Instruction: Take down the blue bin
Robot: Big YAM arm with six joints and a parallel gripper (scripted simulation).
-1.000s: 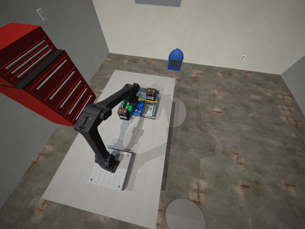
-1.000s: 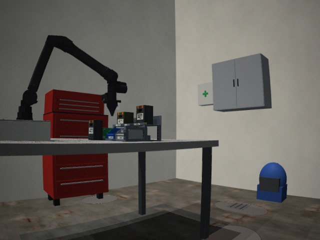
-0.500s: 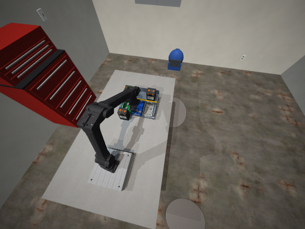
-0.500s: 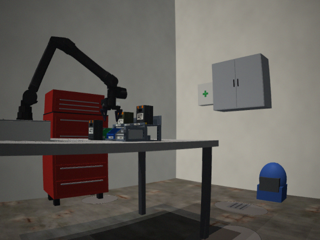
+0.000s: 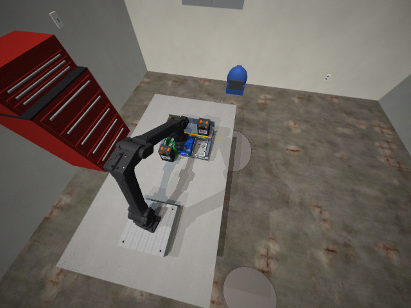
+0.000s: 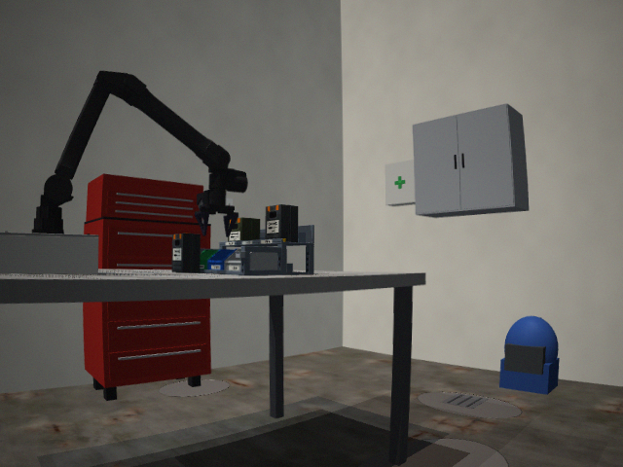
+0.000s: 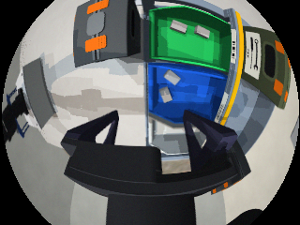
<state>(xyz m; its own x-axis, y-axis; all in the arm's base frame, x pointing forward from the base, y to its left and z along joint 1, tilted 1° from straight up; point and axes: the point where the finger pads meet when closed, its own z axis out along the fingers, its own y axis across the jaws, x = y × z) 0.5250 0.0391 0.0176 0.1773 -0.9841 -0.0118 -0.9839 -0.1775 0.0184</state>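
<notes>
Red tool chest (image 5: 74, 109) (image 6: 151, 321) is nearest me. End effector (image 5: 180, 146) (image 6: 216, 232) (image 7: 151, 114)'s spread wide, nothing held, lining up over the blue open bin (image 5: 189, 145) (image 6: 219, 258) (image 7: 187, 91), which sits between its neighbours on the shelf (image 5: 208, 153) (image 6: 307, 251) (image 7: 237, 56); next, lower and grip.

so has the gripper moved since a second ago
Yes, down: in the exterior view the gripper sits slightly lower against the red tool cabinet, its fingers now spread apart.
</notes>
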